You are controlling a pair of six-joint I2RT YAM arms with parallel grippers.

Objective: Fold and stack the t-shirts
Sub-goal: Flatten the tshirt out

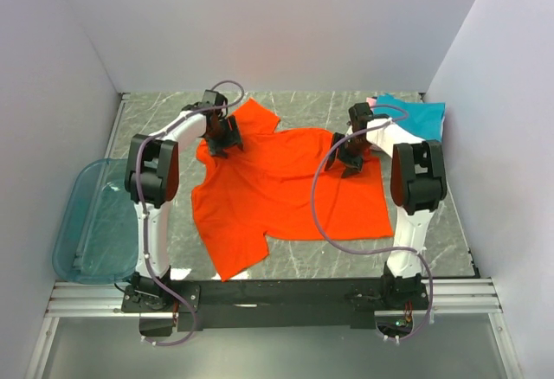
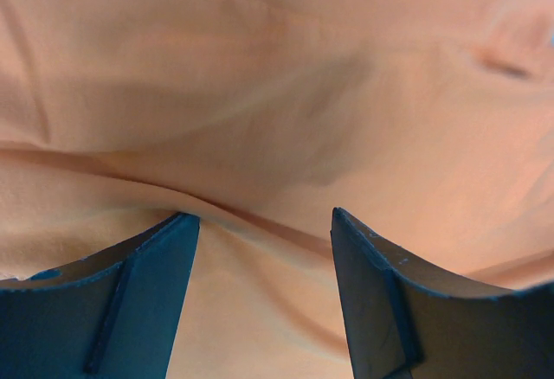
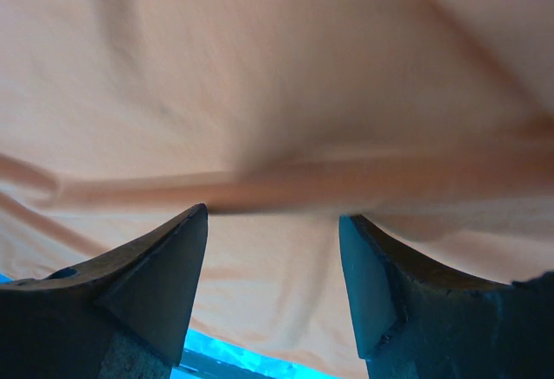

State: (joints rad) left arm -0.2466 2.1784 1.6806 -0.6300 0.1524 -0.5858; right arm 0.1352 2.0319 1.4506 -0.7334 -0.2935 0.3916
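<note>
Positioning step: sliding the orange-red shirt over the tabletop.
The left tool (image 1: 225, 139) and right tool (image 1: 351, 156) are down on the cloth with jaws apart. The shirt spreads nearward of them across the tabletop (image 1: 433, 249). Next, both likely need to pinch shut together.

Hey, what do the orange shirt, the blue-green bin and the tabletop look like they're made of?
Orange shirt: soft matte cloth, probably a cotton-type knit; it creases and drapes. Bin: translucent blue-green plastic, smooth and slightly glossy; the surface beneath shows through. Tabletop: grey with pale veins, marble-look; real stone or printed laminate, cannot tell.
</note>
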